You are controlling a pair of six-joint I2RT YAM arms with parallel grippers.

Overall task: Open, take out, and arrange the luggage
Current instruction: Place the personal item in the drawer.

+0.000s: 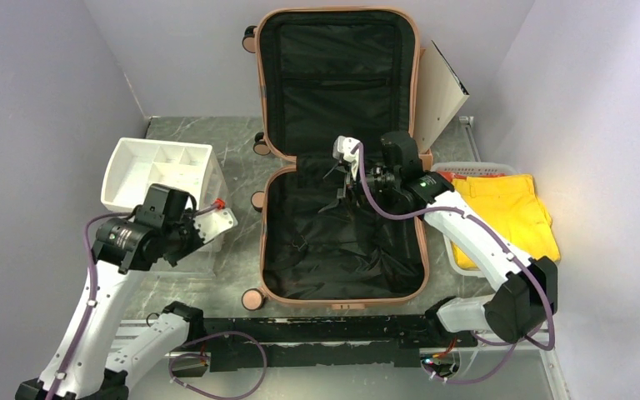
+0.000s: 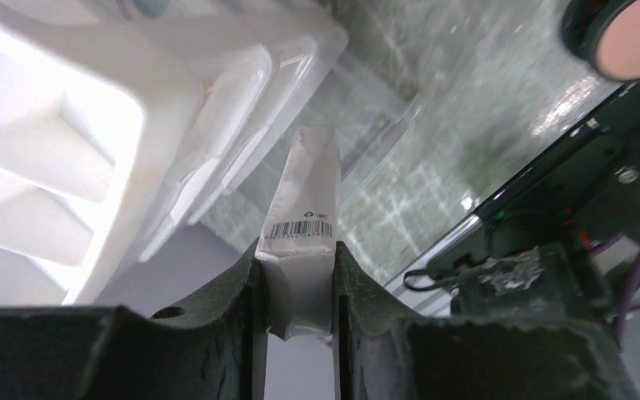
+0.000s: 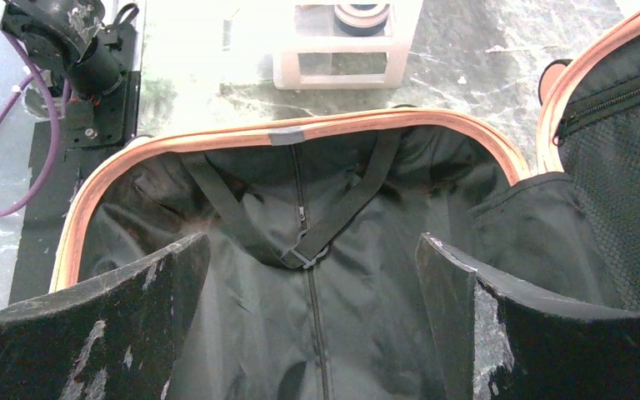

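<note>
Centrally on the table (image 1: 237, 154) the luggage (image 1: 333, 250) is laid open, its lining bare under the wide-spread right gripper (image 3: 312, 250), while a white barcoded carton (image 2: 304, 192), pinched in the left gripper (image 2: 296, 258), is judged due to be set into the clear open drawer below the white divided tray (image 1: 154, 171).

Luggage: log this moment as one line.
luggage: open, base looks empty | left gripper: shut on white tube by white organizer | right gripper: open over luggage base | yellow garment: in basket
</note>
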